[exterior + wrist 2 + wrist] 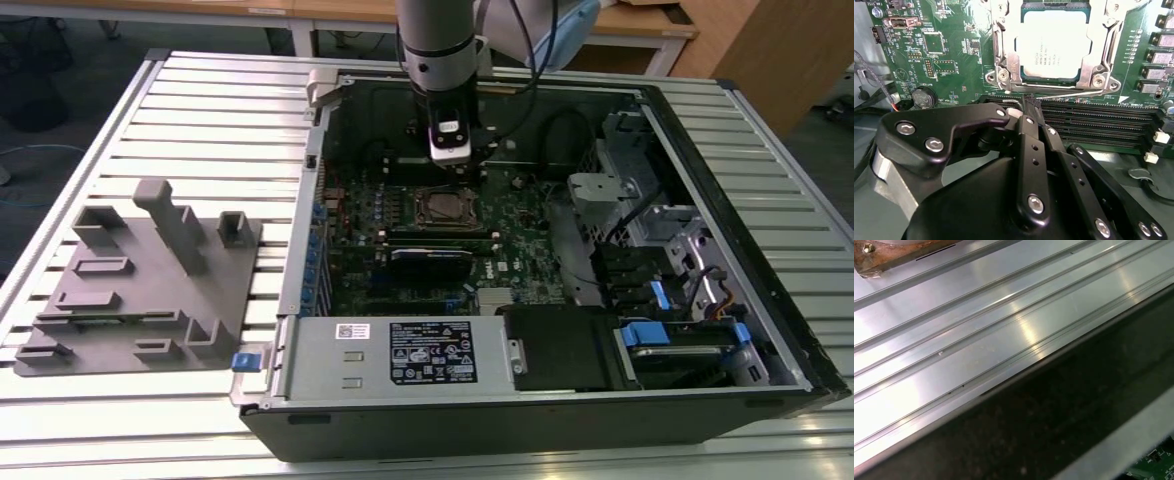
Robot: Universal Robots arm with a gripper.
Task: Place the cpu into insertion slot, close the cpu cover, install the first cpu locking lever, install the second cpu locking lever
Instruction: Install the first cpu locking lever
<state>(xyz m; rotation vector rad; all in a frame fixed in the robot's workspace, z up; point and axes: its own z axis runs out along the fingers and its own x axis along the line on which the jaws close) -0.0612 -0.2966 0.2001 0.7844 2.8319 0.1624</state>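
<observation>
- Ribbed metal desk (200,120) carries an open computer case (561,400).
- Cpu (1054,45) sits in the insertion slot (1004,75), cpu cover (1109,35) closed over it.
- Tool (1030,102), fingers pinched narrow, touches a thin locking lever (1074,93) beside the socket.

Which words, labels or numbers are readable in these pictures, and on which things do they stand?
Nothing reads clearly.
White label on the power supply: print too small.
Small sticker beside it: too small.
cpu top: faint print, blurred.
Green circuit board: tiny white markings, unreadable.
</observation>
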